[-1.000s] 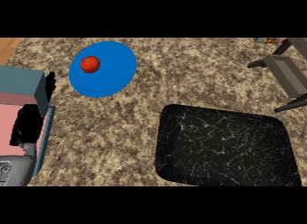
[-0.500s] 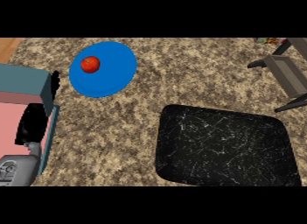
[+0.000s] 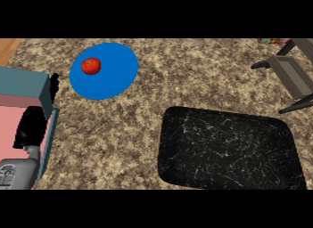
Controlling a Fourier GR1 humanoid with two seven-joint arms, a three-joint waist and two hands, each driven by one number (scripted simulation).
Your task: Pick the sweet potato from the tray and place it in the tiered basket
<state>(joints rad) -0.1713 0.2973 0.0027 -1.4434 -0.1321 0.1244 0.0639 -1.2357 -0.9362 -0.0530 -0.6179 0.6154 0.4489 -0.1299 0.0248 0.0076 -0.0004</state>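
Observation:
The black tray (image 3: 228,153) lies at the lower right with nothing showing on it. No sweet potato is visible anywhere in the head view. The grey tiered basket (image 3: 297,71) stands at the upper right, partly cut off by the edge. My left hand (image 3: 32,127) rests at the far left over a pink and teal box (image 3: 14,89), its fingers gripping the box, far from both tray and basket. My right hand does not show.
A blue plate (image 3: 109,75) at the upper left carries a small red round fruit (image 3: 91,66). My grey left forearm (image 3: 14,171) enters at the lower left corner. Speckled counter (image 3: 185,80) stretches between plate, tray and basket.
The left forearm has slipped very slightly toward the lower edge. The left hand and the pink and teal box have shifted slightly too.

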